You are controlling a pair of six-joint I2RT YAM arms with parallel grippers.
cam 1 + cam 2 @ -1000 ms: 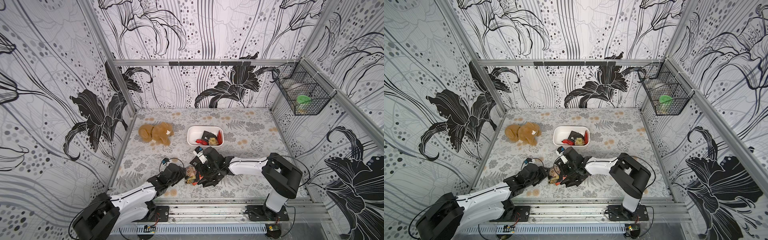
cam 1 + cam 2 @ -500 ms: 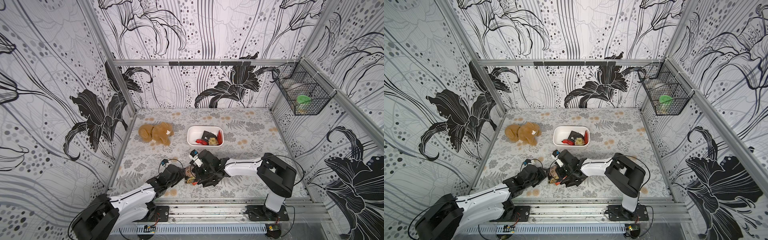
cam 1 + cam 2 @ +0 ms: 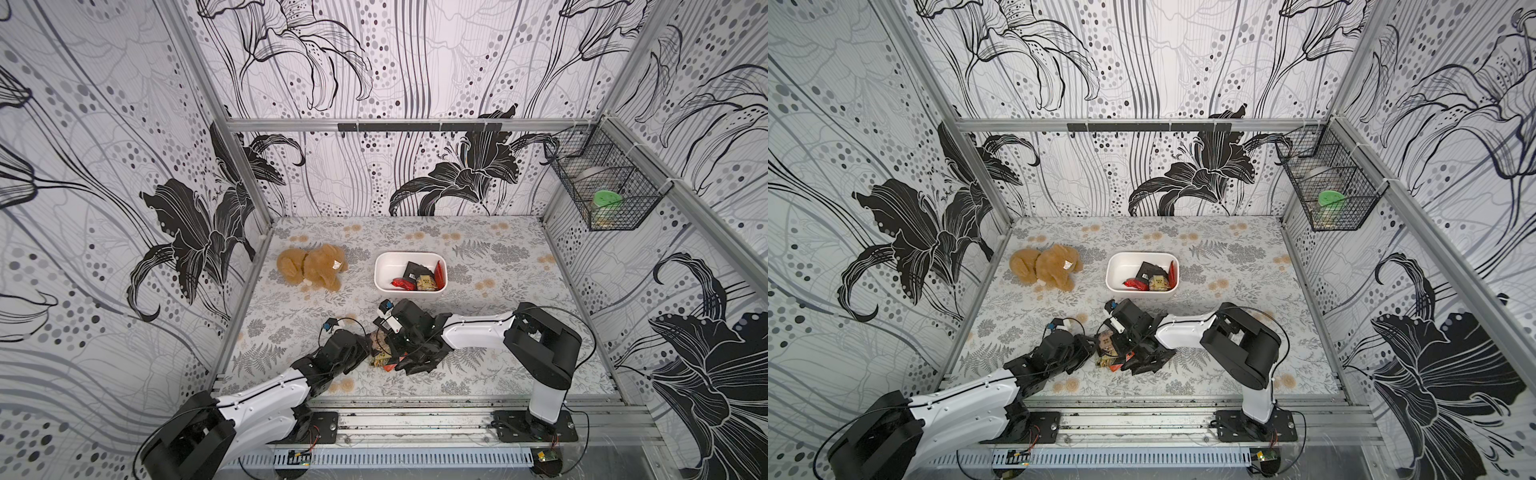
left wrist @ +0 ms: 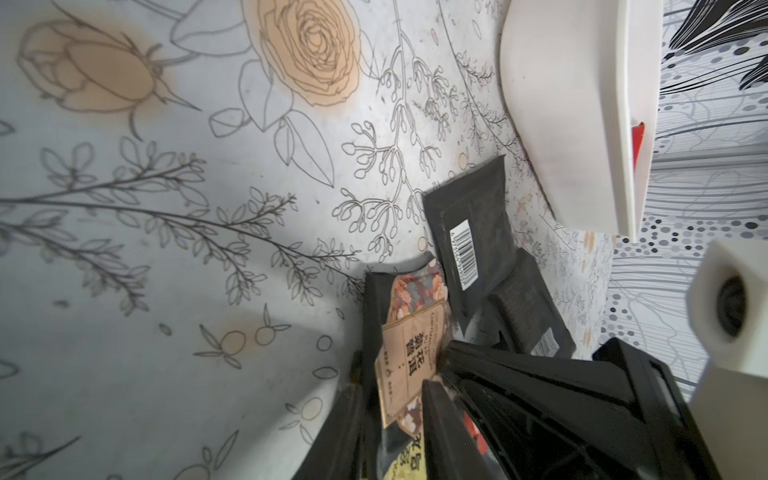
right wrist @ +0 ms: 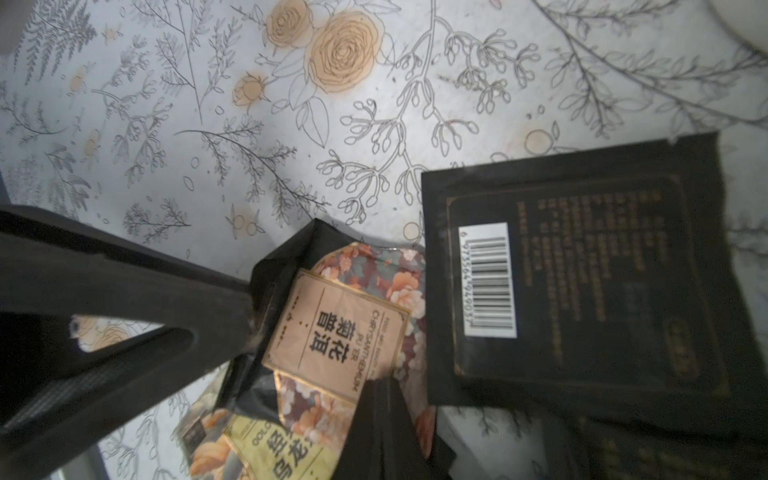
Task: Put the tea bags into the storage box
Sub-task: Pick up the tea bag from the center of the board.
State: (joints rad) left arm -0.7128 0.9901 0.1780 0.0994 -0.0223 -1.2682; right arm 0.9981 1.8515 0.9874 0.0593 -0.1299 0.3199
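Well, my left gripper [image 4: 392,386] meets the heap of tea bags [image 3: 399,357] from its 8 o'clock side. Its fingers [image 4: 349,415] stand narrow on either side of the floral sachet [image 4: 411,332], which is tipped up on edge between them. Whether they already pinch it I cannot tell. A yellow sachet [image 5: 270,449] is tucked under the floral one, and a black barcode sachet [image 4: 465,237] lies flat, touching it.

My right gripper [image 5: 378,399] comes in from 3 o'clock with its fingers shut together. I see nothing held between them, and the tip sits at the floral sachet's edge.

The storage box [image 3: 388,272] stands apart at 12 o'clock from the heap, with a few bags lying in its 3 o'clock half.

To do this well, I judge the left fingers should squeeze the floral sachet alone, well down its faces rather than at a corner. My right tip should come off that sachet and pin the yellow and black neighbours instead, so nothing rides along. Then I should lift straight up, carry toward 12 o'clock over the near wall, and let go low over the box's bare 9 o'clock half.
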